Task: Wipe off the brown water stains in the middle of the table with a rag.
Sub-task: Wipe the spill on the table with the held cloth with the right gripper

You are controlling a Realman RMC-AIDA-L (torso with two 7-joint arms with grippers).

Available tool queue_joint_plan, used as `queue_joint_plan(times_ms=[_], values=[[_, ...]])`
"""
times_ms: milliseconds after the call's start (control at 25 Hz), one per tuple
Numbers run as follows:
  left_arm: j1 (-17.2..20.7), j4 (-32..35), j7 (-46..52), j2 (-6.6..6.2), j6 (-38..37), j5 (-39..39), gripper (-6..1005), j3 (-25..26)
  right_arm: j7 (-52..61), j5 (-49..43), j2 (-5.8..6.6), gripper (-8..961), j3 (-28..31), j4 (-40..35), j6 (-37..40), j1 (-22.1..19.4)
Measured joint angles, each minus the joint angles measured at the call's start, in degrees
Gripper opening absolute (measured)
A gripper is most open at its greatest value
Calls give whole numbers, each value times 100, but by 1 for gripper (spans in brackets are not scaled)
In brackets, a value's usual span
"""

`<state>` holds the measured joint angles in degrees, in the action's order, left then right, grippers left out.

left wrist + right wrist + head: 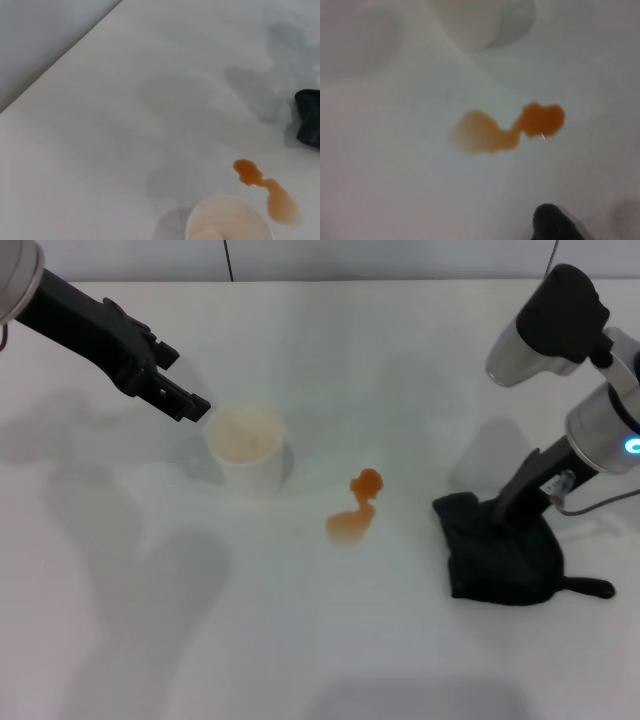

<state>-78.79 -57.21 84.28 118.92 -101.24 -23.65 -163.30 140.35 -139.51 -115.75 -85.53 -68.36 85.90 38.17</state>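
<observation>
Brown water stains [354, 512] as 2 joined blobs on table [300, 640], rag [500, 555] well right of them, right gripper [497, 512] pressed into rag, finger state unclear, left gripper [190, 405] at cup [246, 445] rim left of stains, fingers open

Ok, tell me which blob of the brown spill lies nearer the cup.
The paler, larger blob of the brown water stains, on the robot's near side, edges it; the darker small blob sits slightly farther from the white cup.

Right gripper [497, 515] buried in the rag [500, 555], fingers hidden among dark folds; open or closed, impossible to tell. Rag cut by the frame edge in both wrist views, only a corner [309, 117] or tip [552, 224] showing. Cup [227, 220] cropped at the left wrist view's border, blurred and partly cropped [480, 20] in the right wrist view.
</observation>
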Motion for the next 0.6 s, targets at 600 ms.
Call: queue_joint_plan(times_ms=[600], values=[[0,68,0,7,16,1,890,0,10,468,-23,78,-1217,-28,-905,505]])
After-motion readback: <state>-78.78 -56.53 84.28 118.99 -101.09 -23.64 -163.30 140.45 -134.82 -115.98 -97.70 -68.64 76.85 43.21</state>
